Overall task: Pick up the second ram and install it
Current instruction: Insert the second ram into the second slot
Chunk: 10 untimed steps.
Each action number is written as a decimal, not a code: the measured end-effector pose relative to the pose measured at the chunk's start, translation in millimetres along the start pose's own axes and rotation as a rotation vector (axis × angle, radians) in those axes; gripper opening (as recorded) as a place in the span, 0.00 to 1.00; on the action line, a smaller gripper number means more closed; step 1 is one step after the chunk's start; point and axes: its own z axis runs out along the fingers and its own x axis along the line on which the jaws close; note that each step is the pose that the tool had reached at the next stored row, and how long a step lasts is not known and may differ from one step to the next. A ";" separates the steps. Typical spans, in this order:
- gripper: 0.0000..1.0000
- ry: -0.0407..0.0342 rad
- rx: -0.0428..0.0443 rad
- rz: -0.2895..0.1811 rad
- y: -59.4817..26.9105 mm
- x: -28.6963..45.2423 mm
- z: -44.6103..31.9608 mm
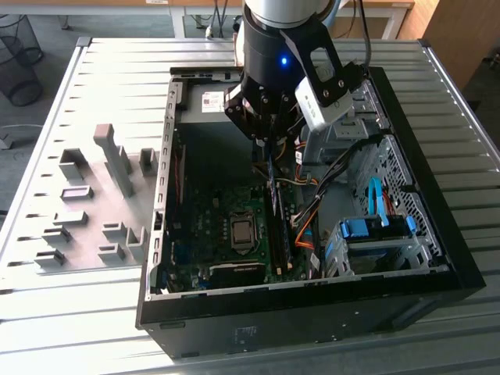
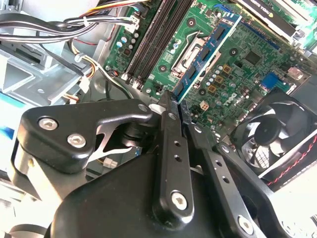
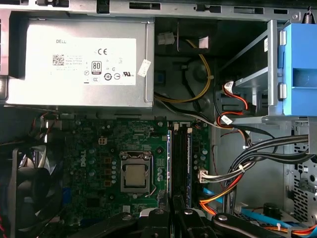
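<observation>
Above the motherboard point(image 2: 233, 74), jaw-clamped: thin blue-green second ram point(image 2: 205, 55).

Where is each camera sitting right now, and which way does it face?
Exterior view: off the arm, looking down at the open computer case; the gripper hangs inside.
Second wrist view: on the arm, looking along the fingers clamping the second ram.
First wrist view: on the arm, facing the motherboard.
All share the motherboard.
</observation>
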 end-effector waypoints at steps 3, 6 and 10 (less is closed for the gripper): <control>0.14 0.0000 0.0000 0.000 0.0 0.0 0.7; 0.14 0.0000 0.0000 0.000 -0.1 0.0 1.5; 0.14 0.0000 0.0000 0.000 -0.1 0.1 1.5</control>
